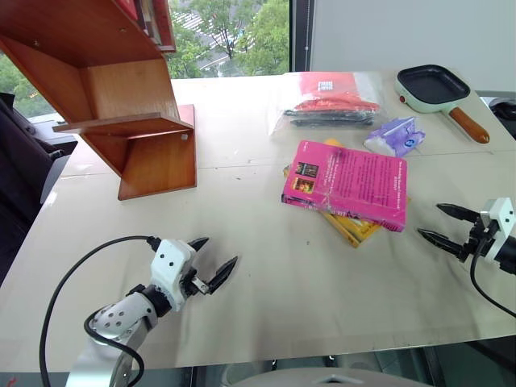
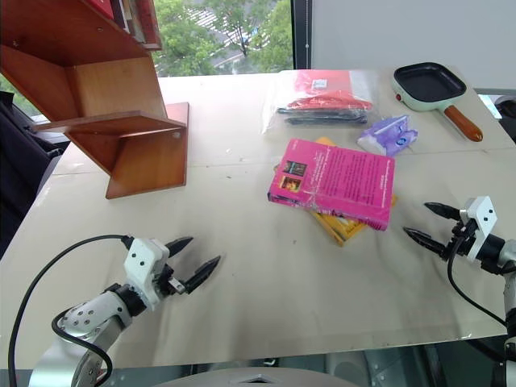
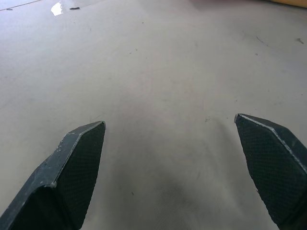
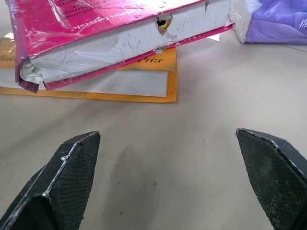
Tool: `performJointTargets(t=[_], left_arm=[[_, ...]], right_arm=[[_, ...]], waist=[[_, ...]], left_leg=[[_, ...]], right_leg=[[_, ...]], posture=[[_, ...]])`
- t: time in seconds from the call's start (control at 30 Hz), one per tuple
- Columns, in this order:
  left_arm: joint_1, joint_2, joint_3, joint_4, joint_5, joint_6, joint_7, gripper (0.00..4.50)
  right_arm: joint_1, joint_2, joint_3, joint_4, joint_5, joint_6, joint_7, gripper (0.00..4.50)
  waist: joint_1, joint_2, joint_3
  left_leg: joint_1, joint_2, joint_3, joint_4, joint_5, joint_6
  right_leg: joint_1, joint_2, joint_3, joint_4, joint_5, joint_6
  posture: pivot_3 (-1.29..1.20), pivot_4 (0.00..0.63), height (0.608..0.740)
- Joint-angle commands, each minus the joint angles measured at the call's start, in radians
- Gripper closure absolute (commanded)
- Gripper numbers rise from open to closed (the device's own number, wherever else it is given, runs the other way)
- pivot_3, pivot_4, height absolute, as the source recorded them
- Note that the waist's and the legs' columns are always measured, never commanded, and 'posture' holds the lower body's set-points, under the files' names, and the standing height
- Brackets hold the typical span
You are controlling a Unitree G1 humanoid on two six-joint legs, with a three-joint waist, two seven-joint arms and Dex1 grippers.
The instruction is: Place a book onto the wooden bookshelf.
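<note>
Head views are showing the book lying flat atop a yellow book mid-table, w/ the wooden bookshelf standing well apart at far left. Left gripper and right gripper are both hovering spread wide, gripping nothing. Right wrist view is adding the pink cover's torn edge (hole incl.) and a purple packet beside it.

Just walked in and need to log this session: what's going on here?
Nothing is held yet. The pink book lies on a yellow book mid-table. The right gripper is open beside the books and faces them; the left gripper is open above bare table. The wooden bookshelf stands at the far left.
</note>
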Motion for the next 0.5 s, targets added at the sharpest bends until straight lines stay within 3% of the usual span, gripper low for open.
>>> performJointTargets(t=[0.03, 0.5], left_arm=[[-0.007, 0.008, 0.013, -0.019, -0.003, -0.014, -0.002, 0.05], [-0.034, 0.038, 0.029, 0.022, -0.005, -0.014, -0.035, 0.05]], right_arm=[[0.005, -0.022, -0.042, -0.018, 0.030, -0.023, 0.031, 0.00], [0.030, -0.034, -0.051, -0.027, 0.032, -0.026, 0.024, 0.00]], waist=[[0.000, 0.000, 0.000], [0.000, 0.000, 0.000]], left_leg=[[0.000, 0.000, 0.000, 0.000, 0.000, 0.000], [0.000, 0.000, 0.000, 0.000, 0.000, 0.000]], right_leg=[[0.000, 0.000, 0.000, 0.000, 0.000, 0.000], [0.000, 0.000, 0.000, 0.000, 0.000, 0.000]], posture=[[0.00, 0.150, 0.740], [0.00, 0.150, 0.740]])
